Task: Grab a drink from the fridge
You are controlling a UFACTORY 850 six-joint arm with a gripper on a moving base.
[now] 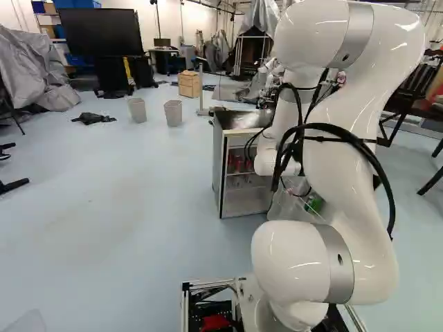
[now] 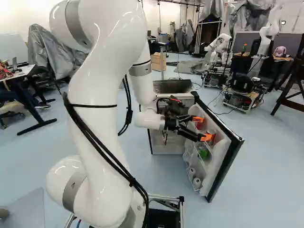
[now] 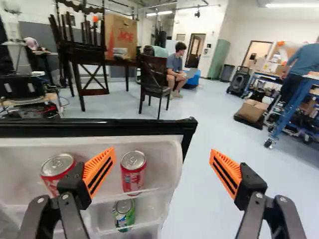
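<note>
Both fingers of the gripper [image 2: 203, 128] stand wide apart, empty. Ahead, on a fridge door [image 3: 94, 128] shelf, one silver-topped red can [image 3: 133, 174] shows plainly, another red can [image 3: 54, 172] (partly behind a finger) less so; a green can [image 3: 124, 214] sits below.

A pale blue floor [image 1: 124, 228] runs to white walls [image 3: 212, 22] under a lit strip light [image 3: 294, 5]. Beyond two pale bins [image 1: 173, 113] stands a black screen [image 1: 100, 32]. A dark chair [image 3: 153, 77] stands beside a wooden table [image 3: 130, 63] bearing a cardboard box [image 3: 119, 37].
</note>
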